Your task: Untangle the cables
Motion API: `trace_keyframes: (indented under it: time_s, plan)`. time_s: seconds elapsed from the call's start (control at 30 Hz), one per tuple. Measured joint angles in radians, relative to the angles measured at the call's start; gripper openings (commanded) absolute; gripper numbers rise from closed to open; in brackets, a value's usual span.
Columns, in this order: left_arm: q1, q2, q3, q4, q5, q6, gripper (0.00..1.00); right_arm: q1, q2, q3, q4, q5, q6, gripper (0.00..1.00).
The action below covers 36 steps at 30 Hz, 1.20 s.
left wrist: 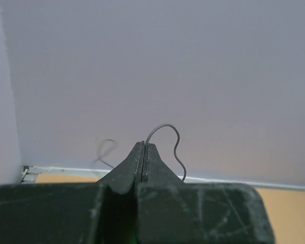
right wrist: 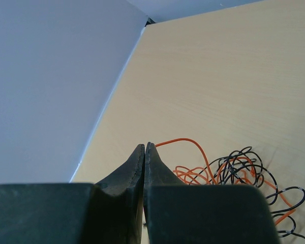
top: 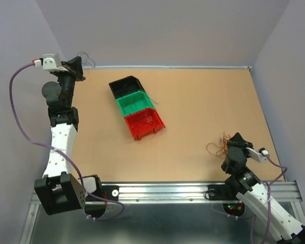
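Note:
My left gripper (top: 80,67) is raised at the far left corner by the back wall. In the left wrist view it (left wrist: 143,144) is shut on one thin dark cable (left wrist: 176,146) that curls up from the fingertips. My right gripper (top: 232,143) is low at the near right of the table. In the right wrist view it (right wrist: 145,146) is shut, and an orange cable (right wrist: 194,145) arcs from its tip to a tangle of orange and black cables (right wrist: 240,172) lying on the table. The tangle also shows in the top view (top: 218,146).
Three small bins stand in a diagonal row mid-table: black (top: 125,85), green (top: 134,103) and red (top: 144,124). A thin brownish wire (top: 153,101) sticks out beside the green bin. Walls close the left, back and right sides. A metal rail (top: 168,192) runs along the near edge.

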<state>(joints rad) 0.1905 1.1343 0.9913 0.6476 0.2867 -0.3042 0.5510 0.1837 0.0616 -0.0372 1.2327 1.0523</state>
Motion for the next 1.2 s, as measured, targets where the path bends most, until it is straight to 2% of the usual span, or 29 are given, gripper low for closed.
trace_keyframes:
  time_s: [0.17, 0.23, 0.37, 0.6, 0.83, 0.97, 1.2]
  plan:
    - [-0.143, 0.05, 0.058, -0.004, 0.006, 0.064, 0.0, 0.0, 0.021, 0.0, 0.005, -0.011, -0.011, 0.01]
    - [-0.201, 0.065, 0.085, -0.011, -0.006, 0.096, 0.0, 0.0, 0.039, 0.0, 0.035, -0.039, -0.062, 0.01]
    - [-0.294, 0.086, 0.144, -0.036, -0.043, 0.151, 0.0, 0.0, 0.107, -0.001, 0.216, -0.124, -0.194, 0.01]
    - [-0.328, 0.115, 0.219, -0.047, -0.113, 0.202, 0.0, 0.0, 0.286, -0.001, 0.362, -0.2, -0.289, 0.0]
    - [-0.36, 0.195, 0.222, -0.048, -0.114, 0.239, 0.0, 0.0, 0.312, -0.001, 0.426, -0.25, -0.34, 0.0]
    - [-0.37, 0.239, 0.164, -0.05, -0.068, 0.265, 0.0, 0.0, 0.285, -0.001, 0.443, -0.266, -0.356, 0.01]
    - [-0.386, 0.246, -0.02, -0.066, -0.002, 0.322, 0.0, 0.0, 0.255, -0.001, 0.464, -0.288, -0.376, 0.01]
